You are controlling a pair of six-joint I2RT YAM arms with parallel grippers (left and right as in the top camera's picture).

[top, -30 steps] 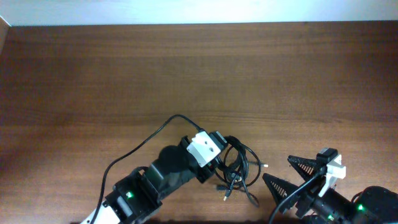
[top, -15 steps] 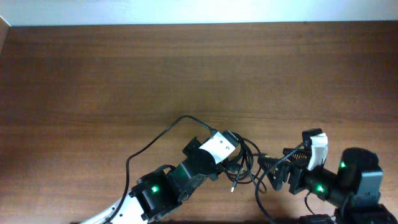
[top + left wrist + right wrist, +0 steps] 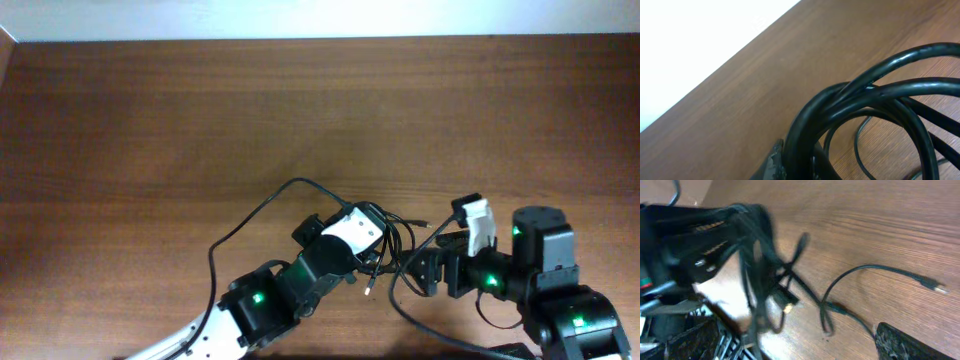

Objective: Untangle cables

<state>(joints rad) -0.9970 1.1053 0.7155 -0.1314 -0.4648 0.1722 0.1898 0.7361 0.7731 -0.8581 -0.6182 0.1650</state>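
Note:
The cables (image 3: 396, 243) are a knotted bundle of thin black cords near the table's front middle. One plug (image 3: 426, 222) sticks out to the right and one plug (image 3: 368, 289) hangs down. My left gripper (image 3: 376, 238) is shut on several loops of the bundle, which fill the left wrist view (image 3: 860, 105) and pass between my jaws (image 3: 800, 162). My right gripper (image 3: 426, 268) is open and empty just right of the bundle. In the right wrist view the bundle (image 3: 765, 280) hangs ahead of my open fingers (image 3: 792, 332), and a loose strand ends in a plug (image 3: 936, 286).
The left arm's own thicker black cable (image 3: 250, 222) arcs over the wood (image 3: 300, 110) to the left of the bundle. The right arm's own cable curves toward the table's front edge. The table's far edge meets a white wall.
My left gripper has moved right and away from the front edge with the bundle. My right arm has swung left, bringing its open gripper up beside the bundle.

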